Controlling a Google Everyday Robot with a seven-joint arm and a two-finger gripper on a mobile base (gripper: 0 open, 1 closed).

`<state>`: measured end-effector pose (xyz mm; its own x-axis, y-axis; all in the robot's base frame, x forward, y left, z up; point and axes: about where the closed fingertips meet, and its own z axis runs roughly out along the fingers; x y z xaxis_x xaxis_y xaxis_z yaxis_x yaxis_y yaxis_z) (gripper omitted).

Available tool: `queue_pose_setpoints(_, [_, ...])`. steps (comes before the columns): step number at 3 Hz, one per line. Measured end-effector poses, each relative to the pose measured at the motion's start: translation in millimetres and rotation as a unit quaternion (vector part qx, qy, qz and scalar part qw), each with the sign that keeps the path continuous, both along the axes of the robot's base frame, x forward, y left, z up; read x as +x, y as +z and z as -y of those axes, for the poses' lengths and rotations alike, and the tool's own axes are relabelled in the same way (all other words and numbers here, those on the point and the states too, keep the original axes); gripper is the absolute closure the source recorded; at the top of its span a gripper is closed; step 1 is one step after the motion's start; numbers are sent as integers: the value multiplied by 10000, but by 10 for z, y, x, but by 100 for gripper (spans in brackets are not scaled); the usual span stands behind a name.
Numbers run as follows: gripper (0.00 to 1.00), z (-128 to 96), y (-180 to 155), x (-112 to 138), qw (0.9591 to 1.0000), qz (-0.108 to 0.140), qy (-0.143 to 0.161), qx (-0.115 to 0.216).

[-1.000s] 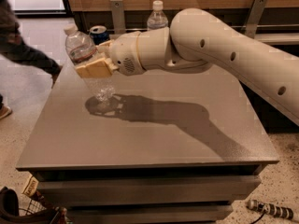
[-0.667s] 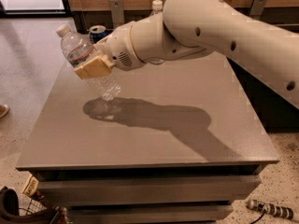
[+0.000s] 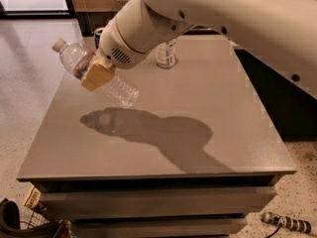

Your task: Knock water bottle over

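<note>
- Clear plastic is pinched by the tan pincer [image 3: 95,75]: the water bottle [image 3: 120,90] is gripped around its middle, right by its red-and-blue band.
- The water bottle is held slanted, with its white cap up and out past the pincer and its bottom down below the pincer.
- A dark shadow [image 3: 148,128] is seen on the grey worktop [image 3: 223,108] under the pincer. It lies apart from the bottle's bottom, so the bottle is thought to be lifted, not resting.
- It is likely tipped this way so that it can be laid on its side.
- Another bottle with a big white label [image 3: 166,53] is left standing farther back, beyond the pincer.
- A moment earlier the water bottle was held more upright, and its bottom seemed to be down at the worktop. Now it is leaned over much more.
</note>
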<state>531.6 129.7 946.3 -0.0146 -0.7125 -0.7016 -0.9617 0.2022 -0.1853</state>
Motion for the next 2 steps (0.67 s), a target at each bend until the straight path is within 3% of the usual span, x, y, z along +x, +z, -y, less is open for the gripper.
queue_pose_setpoints(1, [100,43,-94,1,9973,-87,-89,-725])
queue_pose_setpoints(2, [100,73,-206,37,9923,-156,-195,-1212])
